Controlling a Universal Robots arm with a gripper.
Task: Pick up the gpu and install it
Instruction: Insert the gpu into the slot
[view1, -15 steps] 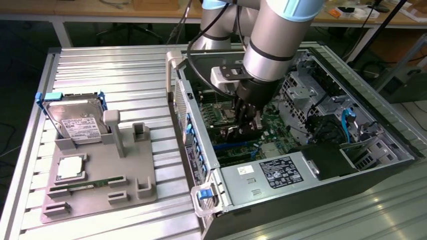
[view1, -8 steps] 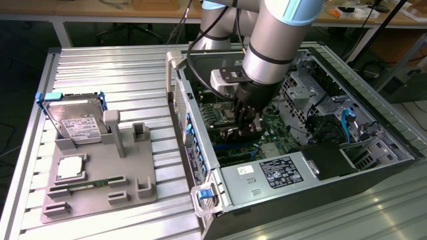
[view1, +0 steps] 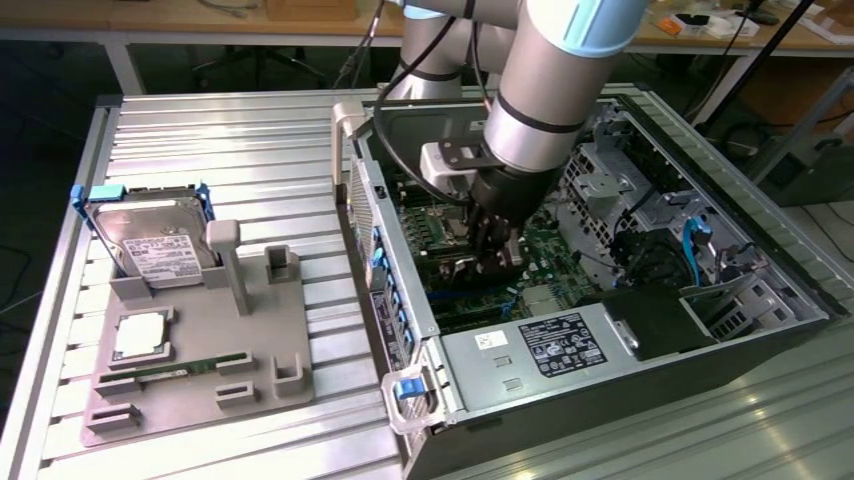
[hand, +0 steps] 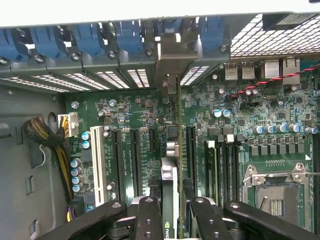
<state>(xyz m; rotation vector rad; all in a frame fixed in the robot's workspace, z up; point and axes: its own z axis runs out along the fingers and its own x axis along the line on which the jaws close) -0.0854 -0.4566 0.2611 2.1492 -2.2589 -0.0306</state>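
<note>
Scene: an open computer case (view1: 641, 330) lies on its side on a ribbed metal tabletop (view1: 240, 130), with a robot arm (view1: 547, 90) reaching down into it.
Pincer: the pincer (hand: 172, 215) is partly closed, its two black fingers (hand: 150, 220) pressed against opposite faces of the gpu (hand: 168, 195), pinching it. In the exterior view the pincer (view1: 491, 255) is low inside the case, just above the board.
Gpu: held edge-on and upright over the green motherboard (hand: 280, 125), in line with the long black expansion slots (hand: 120, 160). Its far end reaches the row of blue-clipped rear slot covers (hand: 125, 40). I cannot tell whether it is seated in a slot.
Case interior: a labelled power supply (view1: 547, 345) sits at 6 o'clock from the pincer in the exterior view.
Parts holder: a grey holder (view1: 200, 390) rests on the tabletop at 9 o'clock from the case, well apart from the pincer.
Hard drive: a silver hard drive (view1: 154, 245) in a blue frame stands upright at the holder's 12 o'clock end.
Memory stick: a slim green memory stick (view1: 174, 368) stands on its long edge in the holder, at 6 o'clock from the drive.
</note>
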